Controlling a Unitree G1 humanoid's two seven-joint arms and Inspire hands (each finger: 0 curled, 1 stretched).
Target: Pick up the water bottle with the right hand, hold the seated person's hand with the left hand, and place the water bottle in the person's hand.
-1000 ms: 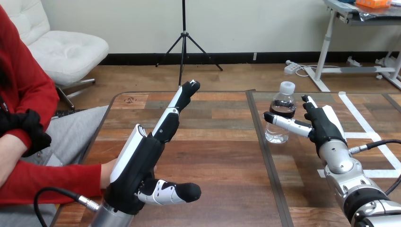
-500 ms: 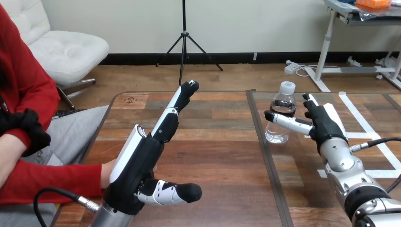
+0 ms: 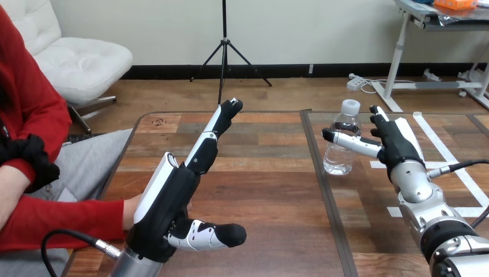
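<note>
A clear water bottle (image 3: 341, 151) with a white cap stands upright on the table right of the middle seam. My right hand (image 3: 394, 145) is open just right of it, thumb stretched across the front of the bottle, fingers straight to the right of it. My left hand (image 3: 173, 199) is open at the lower left, fingers pointing up and away, thumb sticking out to the right. The person's hand (image 3: 131, 210), on a red-sleeved arm, lies on the table at the left edge, mostly hidden behind my left palm; I cannot tell whether they touch.
The wooden table (image 3: 265, 190) has a dark seam down its middle and white tape lines (image 3: 438, 147) at the right. The person sits at the left, their other arm (image 3: 17, 173) folded near the view's edge.
My right hand has risen and moved slightly away, its thumb now across the bottle's upper part. The left hand and the person's hand have stayed put.
</note>
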